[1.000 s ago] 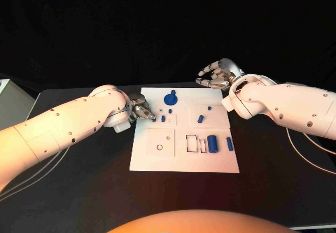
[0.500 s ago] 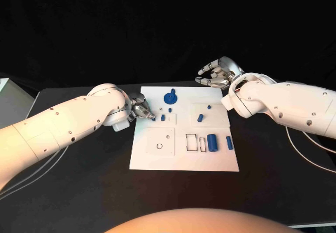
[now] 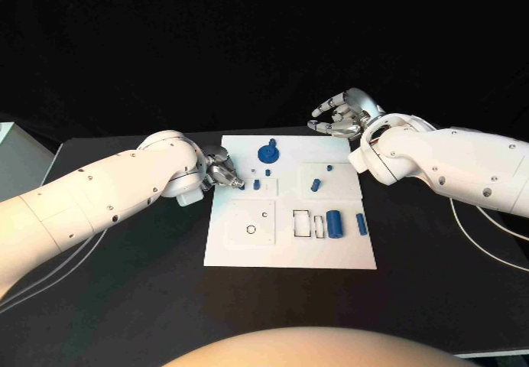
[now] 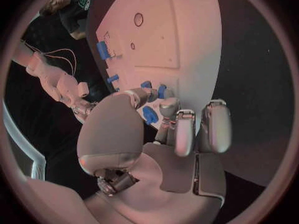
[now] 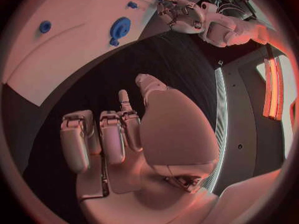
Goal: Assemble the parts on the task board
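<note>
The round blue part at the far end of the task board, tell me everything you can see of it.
The round blue part is a dark blue disc, plastic by its look, with a short stem beside it. It lies on the white task board near the far edge. Neither hand touches it; the right hand hovers off the board's far right corner.

One flat white rectangular task board (image 3: 289,256) is recorded on the black table (image 3: 132,290). Eight small blue plastic parts are counted on it: one round disc-shaped piece (image 3: 268,155) and seven short cylindrical or peg-like pieces, the largest (image 3: 334,226) standing among them.
</note>
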Tool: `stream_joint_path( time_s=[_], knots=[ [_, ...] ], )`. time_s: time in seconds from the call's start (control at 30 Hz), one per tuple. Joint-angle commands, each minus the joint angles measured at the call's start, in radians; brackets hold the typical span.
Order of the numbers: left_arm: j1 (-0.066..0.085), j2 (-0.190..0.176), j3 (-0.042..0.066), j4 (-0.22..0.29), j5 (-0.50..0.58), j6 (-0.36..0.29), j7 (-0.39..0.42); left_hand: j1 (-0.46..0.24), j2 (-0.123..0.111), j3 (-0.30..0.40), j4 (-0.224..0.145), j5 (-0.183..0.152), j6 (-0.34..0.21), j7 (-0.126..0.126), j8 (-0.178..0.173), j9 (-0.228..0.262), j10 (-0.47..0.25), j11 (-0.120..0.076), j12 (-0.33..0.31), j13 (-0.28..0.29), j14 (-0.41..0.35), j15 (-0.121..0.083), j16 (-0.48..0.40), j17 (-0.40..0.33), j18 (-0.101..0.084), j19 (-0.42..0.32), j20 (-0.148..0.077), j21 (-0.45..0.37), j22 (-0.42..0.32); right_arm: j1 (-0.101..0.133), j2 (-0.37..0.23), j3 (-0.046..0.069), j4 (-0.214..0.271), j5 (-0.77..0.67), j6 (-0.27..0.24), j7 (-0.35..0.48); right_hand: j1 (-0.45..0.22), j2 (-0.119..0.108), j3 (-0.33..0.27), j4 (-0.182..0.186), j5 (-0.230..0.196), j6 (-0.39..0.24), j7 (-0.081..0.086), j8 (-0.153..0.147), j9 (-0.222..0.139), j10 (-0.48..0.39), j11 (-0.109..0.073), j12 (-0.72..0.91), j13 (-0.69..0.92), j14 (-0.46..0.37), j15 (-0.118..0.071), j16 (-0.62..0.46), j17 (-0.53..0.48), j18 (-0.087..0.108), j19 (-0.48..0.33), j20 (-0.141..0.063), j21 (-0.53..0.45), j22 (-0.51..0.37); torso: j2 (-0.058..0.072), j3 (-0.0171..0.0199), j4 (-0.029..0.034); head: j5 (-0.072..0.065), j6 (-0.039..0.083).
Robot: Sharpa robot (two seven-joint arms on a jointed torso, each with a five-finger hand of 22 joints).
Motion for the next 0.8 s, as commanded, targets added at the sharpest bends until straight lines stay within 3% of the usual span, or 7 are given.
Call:
stream_joint_path(
  time_s=[0.03,0.8],
  knots=[
    [-0.001,0.002,-0.001,-0.001,-0.008,0.017,0.001,-0.001,0.007,0.189,-0.195,0.003,0.005,0.002,0.002,0.001,0.003,0.0,-0.001,-0.002,0.094,-0.008,0.004,0.228,-0.009,0.002,-0.004,0.003,0.032,-0.001,0.001,0.001,0.0,-0.009,0.008,0.006,-0.007,-0.001,0.003,0.0,0.004,-0.008,-0.001,0.006,0.001,0.035,-0.008,0.004,0.2,0.096,-0.007,-0.002,0.229,-0.007,0.105,-0.007,0.004,0.263,0.0,0.0002,0.0003,0.0,-0.001],
    [0.0,0.009,-0.001,-0.019,0.007,0.02,0.016,0.0,0.007,0.192,-0.199,0.003,0.007,0.001,0.002,0.001,0.003,0.0,-0.002,-0.002,0.095,-0.008,0.006,0.232,-0.009,0.003,-0.004,0.004,0.034,-0.001,0.003,0.001,-0.002,-0.009,0.009,0.006,-0.007,-0.001,0.003,0.0,0.004,-0.008,-0.001,0.006,0.001,0.035,-0.008,0.004,0.2,0.096,-0.007,-0.002,0.229,-0.007,0.105,-0.007,0.004,0.263,0.001,0.0005,0.0,-0.003,-0.006]
  ],
)
